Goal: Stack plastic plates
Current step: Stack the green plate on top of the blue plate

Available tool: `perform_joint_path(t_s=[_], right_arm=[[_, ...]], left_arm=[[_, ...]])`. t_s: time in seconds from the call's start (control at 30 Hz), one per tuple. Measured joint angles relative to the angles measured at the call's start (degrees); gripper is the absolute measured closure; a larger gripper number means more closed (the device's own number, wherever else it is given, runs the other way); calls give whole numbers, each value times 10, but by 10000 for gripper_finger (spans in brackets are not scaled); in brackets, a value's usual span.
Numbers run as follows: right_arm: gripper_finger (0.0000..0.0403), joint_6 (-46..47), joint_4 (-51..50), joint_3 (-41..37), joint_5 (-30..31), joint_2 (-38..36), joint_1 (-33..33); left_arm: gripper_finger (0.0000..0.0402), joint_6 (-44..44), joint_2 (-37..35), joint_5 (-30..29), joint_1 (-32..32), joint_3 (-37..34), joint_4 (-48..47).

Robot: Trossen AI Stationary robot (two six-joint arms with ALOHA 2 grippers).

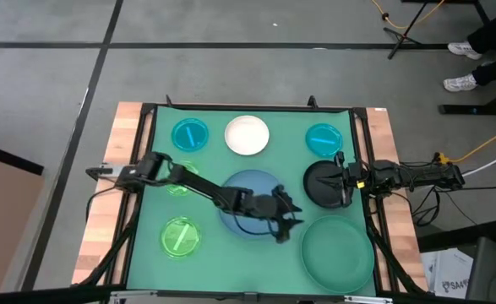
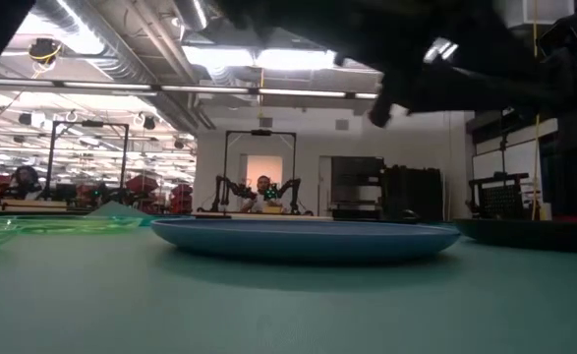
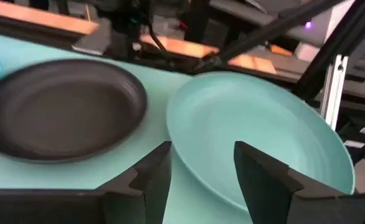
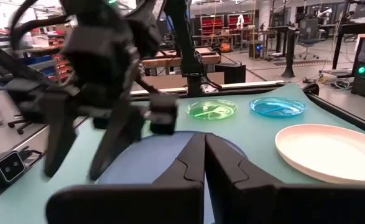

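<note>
My left gripper (image 1: pixel 286 221) (image 3: pixel 201 152) is open and hangs above the table between the large blue plate (image 1: pixel 249 201) (image 2: pixel 306 237) and the large dark green plate (image 1: pixel 338 251) (image 3: pixel 263 134), its fingers pointing at the green plate's near rim. My right gripper (image 1: pixel 339 181) (image 4: pixel 204 142) is shut and hovers over the black plate (image 1: pixel 322 184) (image 3: pixel 58 106), which lies flat on the mat. The white plate (image 1: pixel 247 135) (image 4: pixel 331 152), two cyan plates (image 1: pixel 189 133) (image 1: pixel 323 138) and two lime-green plates (image 1: pixel 180 237) (image 1: pixel 178 186) lie apart on the mat.
A green mat (image 1: pixel 231 253) covers the table inside a black frame (image 1: pixel 146 169); wooden strips run along both sides. The left arm crosses above one lime-green plate and the blue plate. Cables lie right of the table. A person sits far off in the room (image 2: pixel 262 187).
</note>
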Motion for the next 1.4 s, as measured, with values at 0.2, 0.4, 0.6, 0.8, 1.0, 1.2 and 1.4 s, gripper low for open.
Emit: perform_joint_path(t_s=[0.2,0.4,0.6,0.8,1.0,1.2,1.4], right_arm=[[400,0,-4,0,-20,0,0],[400,-1,-5,0,-24,0,0],[400,0,-7,0,-35,0,0],[400,0,-7,0,-35,0,0],[400,0,-7,0,-35,0,0],[400,0,-7,0,-35,0,0],[400,0,-7,0,-34,0,0]], left_arm=[[244,-58,80,-12,-9,151,-159],[251,-59,142,-20,-16,257,-238],[257,-60,159,-36,-14,266,-235],[257,-111,164,-36,-12,266,-233],[257,-148,164,-17,-8,266,-235],[257,-165,173,-11,-9,265,-236],[257,-180,192,8,-9,265,-227]])
